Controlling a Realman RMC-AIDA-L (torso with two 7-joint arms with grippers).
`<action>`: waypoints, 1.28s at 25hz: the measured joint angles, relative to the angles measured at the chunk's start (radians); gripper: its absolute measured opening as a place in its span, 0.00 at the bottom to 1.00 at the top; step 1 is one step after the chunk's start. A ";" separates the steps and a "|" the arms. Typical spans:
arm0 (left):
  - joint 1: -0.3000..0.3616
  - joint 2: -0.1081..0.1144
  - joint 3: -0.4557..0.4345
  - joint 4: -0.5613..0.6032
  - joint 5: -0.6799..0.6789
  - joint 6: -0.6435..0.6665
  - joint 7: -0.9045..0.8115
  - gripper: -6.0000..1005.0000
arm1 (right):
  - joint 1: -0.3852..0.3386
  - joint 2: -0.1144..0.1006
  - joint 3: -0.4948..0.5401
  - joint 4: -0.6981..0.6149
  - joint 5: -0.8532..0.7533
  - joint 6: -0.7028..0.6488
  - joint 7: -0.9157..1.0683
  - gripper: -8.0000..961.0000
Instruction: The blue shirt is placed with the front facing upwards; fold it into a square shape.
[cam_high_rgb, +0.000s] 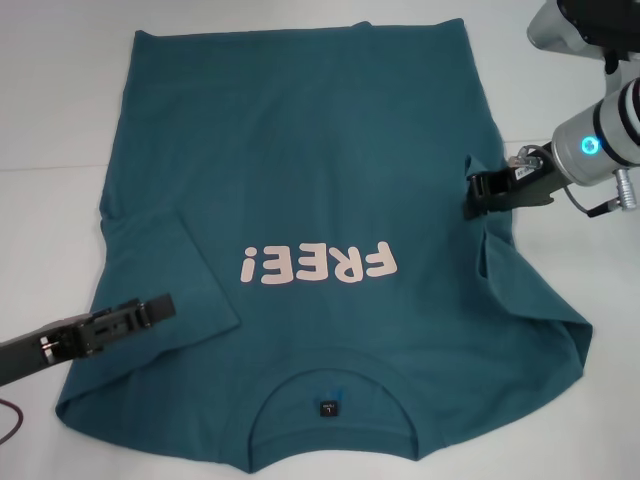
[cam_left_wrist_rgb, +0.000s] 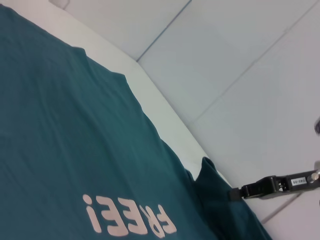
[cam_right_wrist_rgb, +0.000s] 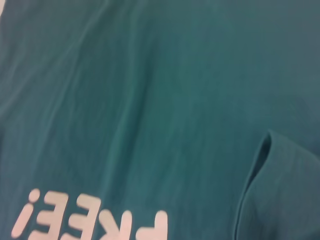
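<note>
A dark teal-blue shirt (cam_high_rgb: 330, 190) lies face up across a white table (cam_high_rgb: 50, 120), filling most of the head view, its collar (cam_high_rgb: 332, 400) at the bottom edge of the frame and its hem along the top. Pale pink "FREE!" lettering (cam_high_rgb: 318, 263) reads upside down at centre, and a small dark neck label (cam_high_rgb: 327, 408) sits inside the collar. The left sleeve (cam_high_rgb: 165, 265) is folded inward, lying flat on the body of the garment at centre left. At the lower left of the frame, the left gripper (cam_high_rgb: 165, 305) rests over that folded sleeve, its black fingers wide open, holding no cloth. At the right edge, the right gripper (cam_high_rgb: 473, 195) pinches the shirt's side edge, lifting a small peak of fabric (cam_high_rgb: 478, 165) above the table, with the right sleeve (cam_high_rgb: 530, 300) partly folded in below it. The left wrist view shows the same raised fabric held at the tip of the right gripper (cam_left_wrist_rgb: 232, 194), against pale floor tiles (cam_left_wrist_rgb: 225, 55) beyond the table.
</note>
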 joint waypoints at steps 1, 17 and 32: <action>0.000 0.000 -0.002 0.000 -0.001 0.000 0.000 0.86 | 0.001 0.001 0.001 0.007 0.002 0.015 0.004 0.02; 0.000 -0.001 -0.004 -0.001 -0.006 -0.003 0.000 0.86 | 0.005 -0.017 -0.001 0.080 0.045 0.161 0.056 0.02; 0.010 -0.001 -0.006 -0.001 -0.008 -0.003 0.000 0.86 | 0.028 -0.005 -0.036 0.082 0.047 0.159 0.002 0.09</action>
